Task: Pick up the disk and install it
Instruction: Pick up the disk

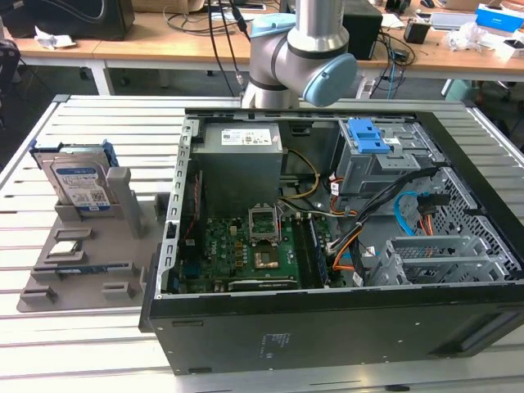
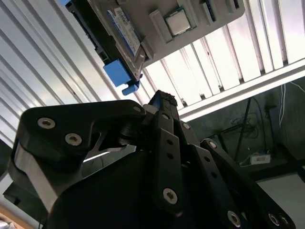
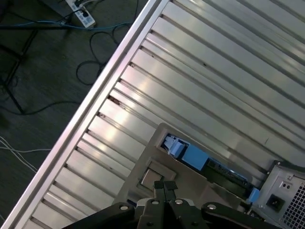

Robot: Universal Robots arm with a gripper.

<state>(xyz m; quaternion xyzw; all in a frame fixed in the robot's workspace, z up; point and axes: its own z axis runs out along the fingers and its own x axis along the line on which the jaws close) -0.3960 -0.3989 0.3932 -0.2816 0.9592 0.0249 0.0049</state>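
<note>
Fingertips of the gripper [image 3: 164, 185] lie together with nothing between them in the first wrist view. The second wrist view shows the gripper [image 2: 164, 98] closed in the same way. It hangs over the grey holder [image 3: 157, 162] without touching it, and it is apart from the disk [image 3: 193, 156], which is the nearest task thing.

The disk [image 1: 78, 184] stands on edge in a slot of the holder [image 1: 90, 254] at the exterior view's left. Its label faces outward and its blue frame [image 2: 119, 74] is clipped round it. Standing it upright probably keeps its upper edge free, so that fingers coming from above can close on it. A small square chip [image 2: 178, 22] lies flat in another pocket of the holder.

The holder rests on the slatted table [image 1: 106, 123], just beside the computer case [image 1: 327, 336]. The case lies on its side with the open side up, likely so that its parts can be reached from above. Inside it, toward the exterior view's upper right, is a grey metal bay [image 1: 385, 168] with a blue latch [image 1: 367, 135] on top. No disk shows in the bay, so the installing looks not yet done. The arm [image 1: 303, 57] rises behind the case.
</note>
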